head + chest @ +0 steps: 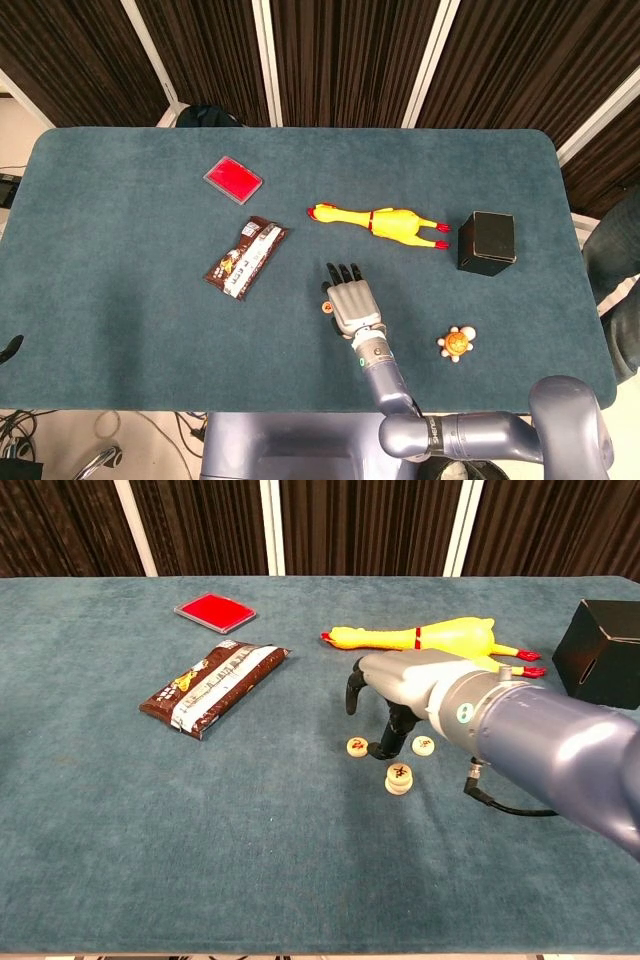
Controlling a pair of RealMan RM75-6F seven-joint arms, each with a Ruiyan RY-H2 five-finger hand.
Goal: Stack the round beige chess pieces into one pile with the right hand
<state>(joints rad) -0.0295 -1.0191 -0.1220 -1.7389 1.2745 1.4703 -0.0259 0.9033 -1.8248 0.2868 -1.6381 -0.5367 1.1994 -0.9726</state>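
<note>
In the chest view three groups of round beige chess pieces lie on the teal table (120, 810): a short stack (399, 778) nearest the front, one lone piece (357, 746) to its left and another lone piece (423, 745) to its right. My right hand (400, 692) hovers over them, palm down and fingers spread, holding nothing. One fingertip (383, 747) reaches the cloth just right of the left lone piece. In the head view the right hand (350, 298) covers most of the pieces; only one piece (325, 307) peeks out at its left edge. Only a black fingertip of the left hand is visible, at the left edge of the head view.
A yellow rubber chicken (425, 640) lies just behind the hand, with a black box (606, 652) at the far right. A brown snack packet (213, 686) and a red flat case (214, 611) sit to the left. An orange toy (456, 342) lies right of the hand.
</note>
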